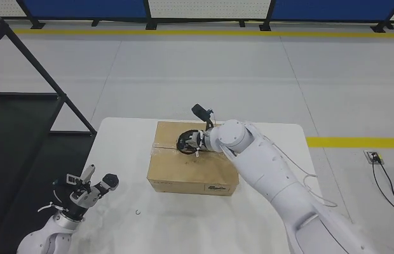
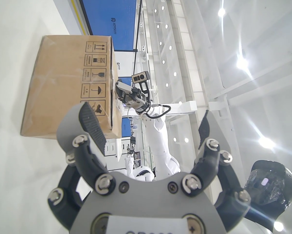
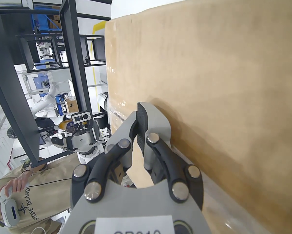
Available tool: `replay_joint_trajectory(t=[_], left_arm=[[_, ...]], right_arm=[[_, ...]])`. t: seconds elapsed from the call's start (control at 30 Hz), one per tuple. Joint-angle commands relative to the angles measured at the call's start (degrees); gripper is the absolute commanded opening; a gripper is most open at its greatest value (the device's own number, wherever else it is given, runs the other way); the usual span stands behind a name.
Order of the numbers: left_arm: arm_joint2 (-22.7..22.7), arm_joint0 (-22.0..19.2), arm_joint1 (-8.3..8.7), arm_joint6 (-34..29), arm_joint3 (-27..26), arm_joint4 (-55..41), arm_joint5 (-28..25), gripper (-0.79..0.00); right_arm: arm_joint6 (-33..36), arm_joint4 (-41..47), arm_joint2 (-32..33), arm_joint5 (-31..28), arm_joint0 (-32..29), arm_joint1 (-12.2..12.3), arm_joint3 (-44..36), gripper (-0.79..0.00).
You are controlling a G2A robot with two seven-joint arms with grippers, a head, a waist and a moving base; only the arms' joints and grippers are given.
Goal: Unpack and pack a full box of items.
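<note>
right gripper (image 3: 139, 115) has its fingers squeezed together, tips resting on the box (image 1: 184, 170) lid right under it; left gripper (image 1: 101, 176) spread wide apart, box well off in front of it

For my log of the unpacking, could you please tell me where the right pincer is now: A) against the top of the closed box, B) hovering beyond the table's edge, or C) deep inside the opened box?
A: the right pincer sits against the top of the cardboard box, whose flaps are shut.
</note>
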Motion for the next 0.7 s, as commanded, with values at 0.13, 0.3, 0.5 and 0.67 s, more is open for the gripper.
replay_joint_trajectory(t=[0.13,0.3,0.5,0.67], left_arm=[[1.1,-0.7,0.07,0.5,-0.2,0.5,0.4,0.000],[1.8,-1.3,0.16,0.7,-0.2,0.7,0.7,0.000],[3.0,-2.2,0.22,0.9,0.0,1.2,0.9,0.000],[3.8,-2.9,0.26,1.1,0.1,1.3,1.0,0.000]], right_arm=[[2.4,-1.1,4.0,1.0,-1.6,2.9,-3.9,-0.785],[3.3,-3.4,7.8,3.0,-4.1,5.8,-8.8,-0.785],[4.2,-6.7,13.2,6.3,-8.8,9.3,-16.6,-0.785],[6.8,-9.5,18.0,9.1,-13.9,12.2,-24.8,-0.785]])
